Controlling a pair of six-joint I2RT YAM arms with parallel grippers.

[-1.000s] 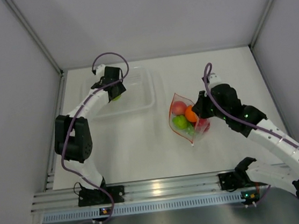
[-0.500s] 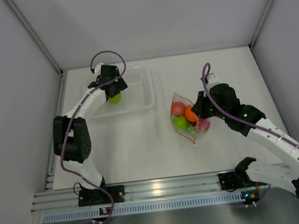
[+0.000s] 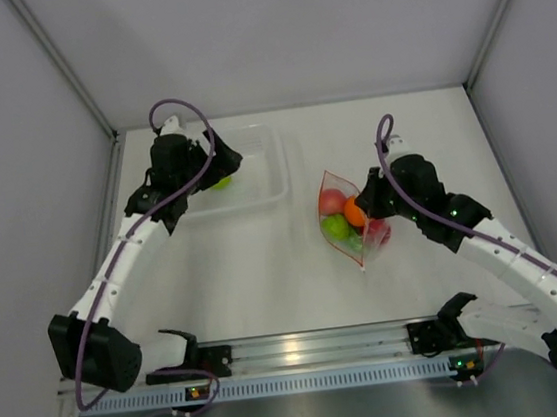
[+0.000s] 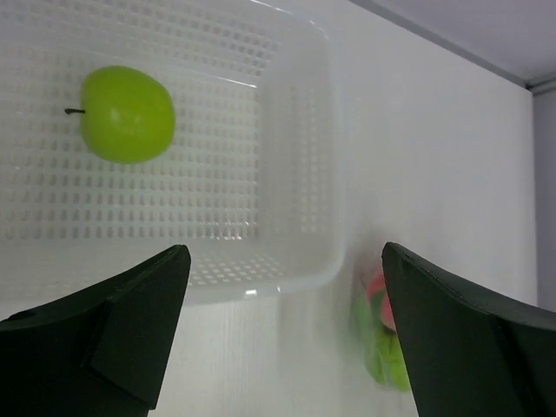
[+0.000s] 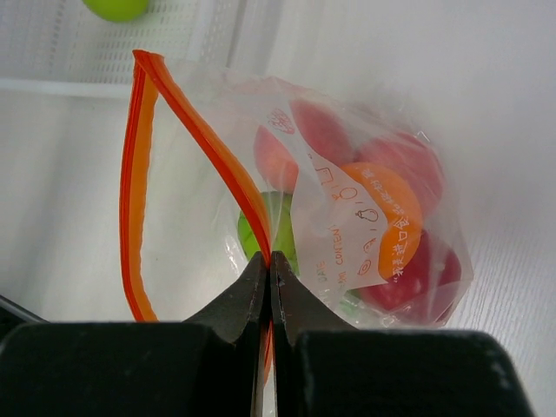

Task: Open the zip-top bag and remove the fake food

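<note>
The zip-top bag [image 3: 345, 223] lies right of the table's middle with its orange-red mouth [image 5: 139, 174] gaping. My right gripper [image 5: 269, 258] is shut on one side of that zipper strip, and it shows from above [image 3: 362, 203] at the bag's right edge. Inside the bag are fake food pieces: an orange one [image 5: 387, 217], red ones [image 5: 421, 274], a green one [image 5: 276, 228] and a pink one [image 3: 332, 200]. One lime-green apple [image 4: 128, 114] lies alone in the clear tub [image 4: 295, 156]. My left gripper [image 4: 285, 261] hangs open and empty above the tub's near side [image 3: 215, 167].
The clear rigid tub [image 3: 265, 175] stands at the back left of the white table. Grey walls close in the left, back and right. An aluminium rail [image 3: 295, 353] runs along the near edge by the arm bases.
My left gripper opened fully, leaving the green apple in the tub, and lifted back while its elbow swung out to the near left. The right gripper and bag stayed put.
</note>
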